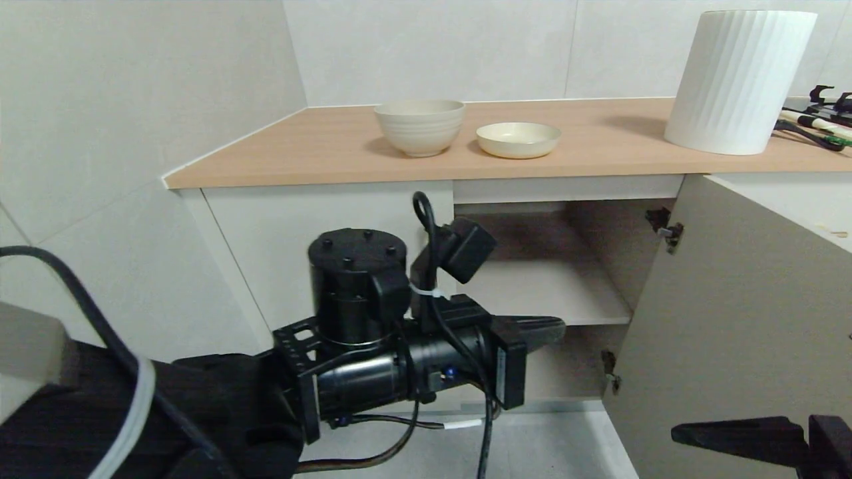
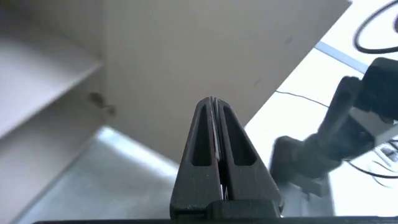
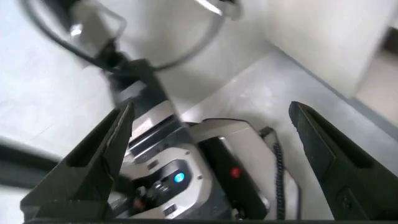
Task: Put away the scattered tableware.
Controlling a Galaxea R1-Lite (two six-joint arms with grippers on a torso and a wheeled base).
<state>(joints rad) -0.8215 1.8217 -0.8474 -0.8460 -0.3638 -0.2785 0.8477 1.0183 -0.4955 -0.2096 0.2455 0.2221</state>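
On the wooden counter (image 1: 599, 143) stand a beige ribbed bowl (image 1: 419, 126) and, beside it, a small shallow cream dish (image 1: 518, 139). Well below them, my left gripper (image 1: 549, 328) is level with the open cabinet's mouth. It is shut with nothing in it, and its fingers (image 2: 214, 134) are pressed together, pointing toward the cabinet door (image 2: 205, 56). My right gripper (image 1: 685, 436) is low in front of that door (image 1: 725, 319), near the floor. It is open and empty, and its fingers (image 3: 106, 155) are spread wide.
A tall white ribbed container (image 1: 739, 80) stands at the counter's right, with utensils (image 1: 815, 123) lying behind it. The cabinet holds a bare shelf (image 1: 546, 289). Its door swings out to the right on hinges (image 1: 665, 229). A tiled wall closes the left side.
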